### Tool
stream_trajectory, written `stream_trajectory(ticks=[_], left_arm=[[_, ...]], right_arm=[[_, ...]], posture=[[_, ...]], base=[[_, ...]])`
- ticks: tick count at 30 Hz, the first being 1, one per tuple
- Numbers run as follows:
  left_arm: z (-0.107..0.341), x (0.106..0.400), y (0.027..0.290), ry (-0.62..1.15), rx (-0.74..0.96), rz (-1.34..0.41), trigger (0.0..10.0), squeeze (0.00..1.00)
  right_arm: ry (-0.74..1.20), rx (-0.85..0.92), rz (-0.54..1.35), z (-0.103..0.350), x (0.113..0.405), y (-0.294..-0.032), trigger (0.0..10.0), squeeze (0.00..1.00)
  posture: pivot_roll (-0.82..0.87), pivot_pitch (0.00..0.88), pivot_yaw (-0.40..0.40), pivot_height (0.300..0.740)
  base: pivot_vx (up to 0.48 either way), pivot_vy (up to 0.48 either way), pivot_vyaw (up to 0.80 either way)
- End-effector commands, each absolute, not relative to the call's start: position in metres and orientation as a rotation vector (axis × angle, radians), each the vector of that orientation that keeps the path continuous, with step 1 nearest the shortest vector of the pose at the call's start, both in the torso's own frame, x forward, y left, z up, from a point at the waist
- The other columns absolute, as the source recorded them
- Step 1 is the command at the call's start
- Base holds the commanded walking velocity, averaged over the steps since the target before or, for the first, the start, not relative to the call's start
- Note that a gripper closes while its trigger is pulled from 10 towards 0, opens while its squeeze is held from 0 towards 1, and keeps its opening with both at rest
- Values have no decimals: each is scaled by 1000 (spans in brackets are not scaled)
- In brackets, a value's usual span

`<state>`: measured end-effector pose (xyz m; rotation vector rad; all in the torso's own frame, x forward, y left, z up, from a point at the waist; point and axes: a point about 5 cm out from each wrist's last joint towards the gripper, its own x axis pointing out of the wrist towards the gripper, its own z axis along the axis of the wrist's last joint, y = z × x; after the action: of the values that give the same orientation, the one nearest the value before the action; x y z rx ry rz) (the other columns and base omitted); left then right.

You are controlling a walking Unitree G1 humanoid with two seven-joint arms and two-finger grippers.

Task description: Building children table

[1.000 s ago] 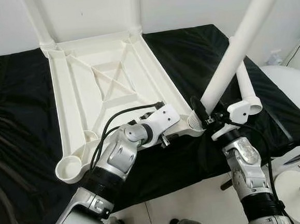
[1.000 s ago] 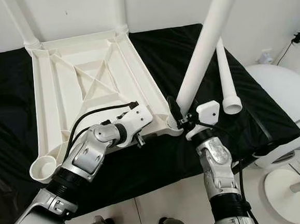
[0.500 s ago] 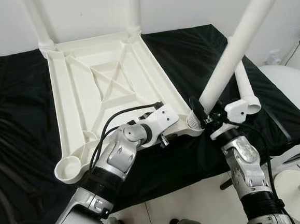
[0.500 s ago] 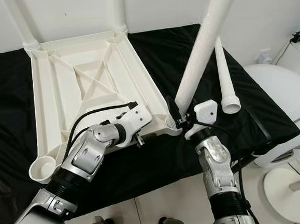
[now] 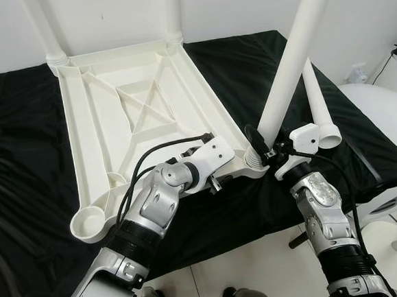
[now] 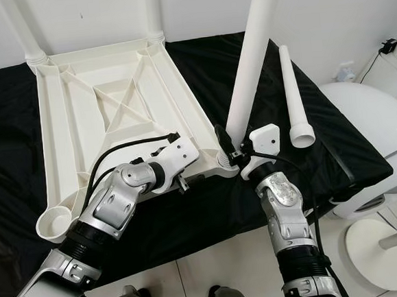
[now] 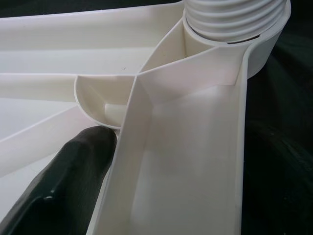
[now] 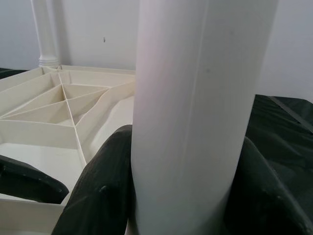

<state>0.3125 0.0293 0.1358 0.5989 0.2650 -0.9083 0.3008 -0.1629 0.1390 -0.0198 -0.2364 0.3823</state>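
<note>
- The white table top [image 5: 134, 119] lies upside down, ribs upward, on the black-covered surface [image 5: 21, 169].
- Two legs are already fitted at its far corners: far left leg [image 5: 41, 27], far right leg [image 5: 172, 9].
- My right gripper [image 6: 231, 146] is clamped on a third leg [image 6: 247, 69] low on its shaft; in the right wrist view my fingers [image 8: 105, 186] press both sides of it.
- That leg's threaded end sits in the near right corner socket [image 7: 234, 22], and the shaft leans slightly.
- My left gripper [image 5: 218, 178] rests at the top's near edge; one finger [image 7: 68, 171] touches a rib. I cannot tell its opening.
- A spare leg [image 6: 292, 93] lies on the cloth to the right.
- The near left socket [image 5: 89, 222] holds no leg.
</note>
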Motion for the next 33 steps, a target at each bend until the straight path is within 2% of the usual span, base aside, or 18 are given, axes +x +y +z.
stream_trajectory(ticks=[1, 33], left_arm=[[117, 315, 44, 345, 624, -785, 10000, 0], [118, 314, 44, 346, 623, -786, 10000, 0]], right_arm=[[-42, -32, 352, 104, 296, -170, 10000, 0], [-43, 7, 248, 98, 280, -163, 10000, 0]], posture=[[-15, 93, -3, 740], [-21, 102, -5, 740]], base=[[0, 0, 0], [0, 0, 0]])
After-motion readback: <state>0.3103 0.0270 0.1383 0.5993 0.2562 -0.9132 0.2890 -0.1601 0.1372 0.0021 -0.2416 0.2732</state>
